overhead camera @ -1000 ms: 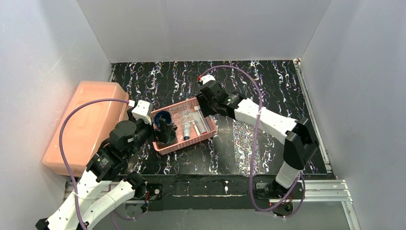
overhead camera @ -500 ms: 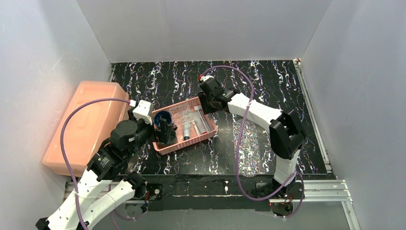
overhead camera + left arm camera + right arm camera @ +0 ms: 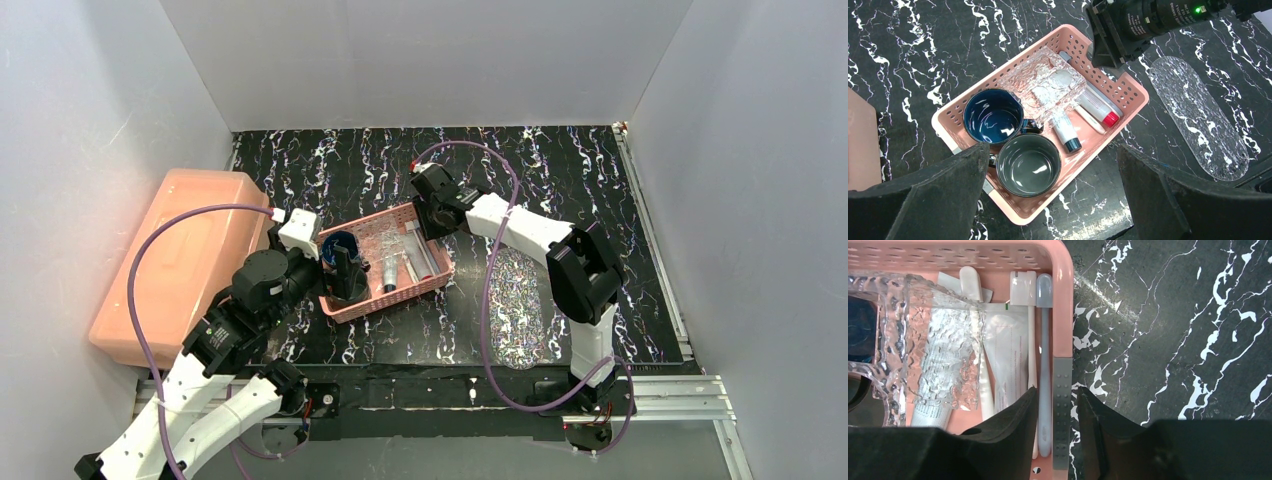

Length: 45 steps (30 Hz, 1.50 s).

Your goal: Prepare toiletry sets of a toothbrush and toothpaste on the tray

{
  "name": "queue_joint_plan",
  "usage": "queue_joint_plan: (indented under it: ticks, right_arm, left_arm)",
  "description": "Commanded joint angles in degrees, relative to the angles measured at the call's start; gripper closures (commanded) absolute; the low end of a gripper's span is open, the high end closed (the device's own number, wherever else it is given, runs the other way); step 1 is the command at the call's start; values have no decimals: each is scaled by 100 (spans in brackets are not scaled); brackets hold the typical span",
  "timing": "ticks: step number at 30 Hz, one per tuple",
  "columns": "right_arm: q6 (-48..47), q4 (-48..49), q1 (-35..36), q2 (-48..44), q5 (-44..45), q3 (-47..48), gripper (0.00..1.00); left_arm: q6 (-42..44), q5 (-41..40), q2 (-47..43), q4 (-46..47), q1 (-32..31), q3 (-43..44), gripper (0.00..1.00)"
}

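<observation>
The right gripper is closing around the right wall of the pink basket, ready to pinch it, while the left gripper waits wide open.

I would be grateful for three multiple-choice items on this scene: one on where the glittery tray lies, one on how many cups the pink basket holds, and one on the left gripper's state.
1. Where does the tray lie relative to the pink basket?
A. Inside it. B. Beside it, apart. C. Under it.
2. How many cups stand in the basket?
A. One. B. Three. C. Two.
3. The left gripper is:
A. open, gripping nothing. B. shut on a cup. C. shut on a toothbrush.

Key: B, dark tabletop shows between tray and basket; C, a blue cup and a dark cup stand side by side; A, its fingers are spread wide and touch nothing.
</observation>
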Motion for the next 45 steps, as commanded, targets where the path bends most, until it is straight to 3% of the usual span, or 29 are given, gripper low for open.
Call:
queue_joint_plan:
  ticks: [1, 5, 9, 13, 29, 35, 45]
  right_arm:
    - [28, 43, -21, 101, 129, 360, 61]
    - [64, 13, -42, 128, 269, 364, 76]
    - [143, 1, -93, 129, 340, 347, 83]
    - [273, 1, -173, 99, 442, 298, 99]
    - [670, 291, -872, -285, 654, -37, 99]
    - [492, 205, -1532, -286, 614, 122, 99]
    - [444, 19, -1963, 106, 620, 700, 99]
  left_arm:
    - [59, 2, 61, -63, -5, 124, 1]
    - [66, 21, 95, -59, -5, 132, 1]
    - [74, 30, 134, -58, -2, 137, 1]
    - [74, 55, 152, -61, -6, 134, 0]
    - [92, 47, 259, -75, -6, 150, 1]
    - [99, -6, 257, -84, 3, 151, 1]
    - [101, -23, 286, -102, 21, 168, 1]
